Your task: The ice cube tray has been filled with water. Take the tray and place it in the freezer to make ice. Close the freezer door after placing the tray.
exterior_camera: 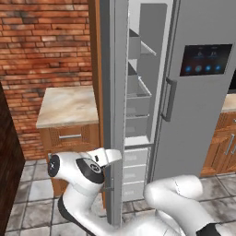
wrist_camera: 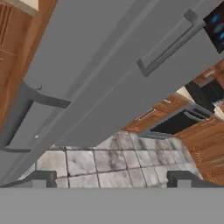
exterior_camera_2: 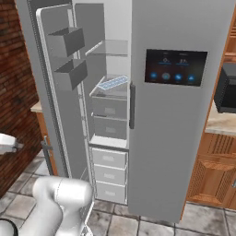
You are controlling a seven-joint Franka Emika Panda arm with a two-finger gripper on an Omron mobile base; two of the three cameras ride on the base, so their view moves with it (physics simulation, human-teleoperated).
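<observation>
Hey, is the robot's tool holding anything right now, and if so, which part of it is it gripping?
Nothing is held. The tool is open with only floor between its tips, near the freezer door. The ice cube tray already sits on a freezer shelf.

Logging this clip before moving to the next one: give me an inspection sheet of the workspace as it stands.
Surface: grey tiled floor; marble counter left of the freezer.
Job's things: ice cube tray with pale blue water lies on a shelf inside the freezer; freezer door stands wide open.
Clutter: nothing seen.
Pincer: pincer open, holding nothing, down by the outer side of the freezer door near its bar handle.
Cables: nothing seen.
Surroundings: brick wall, display-panel door shut, wooden cabinets.
</observation>
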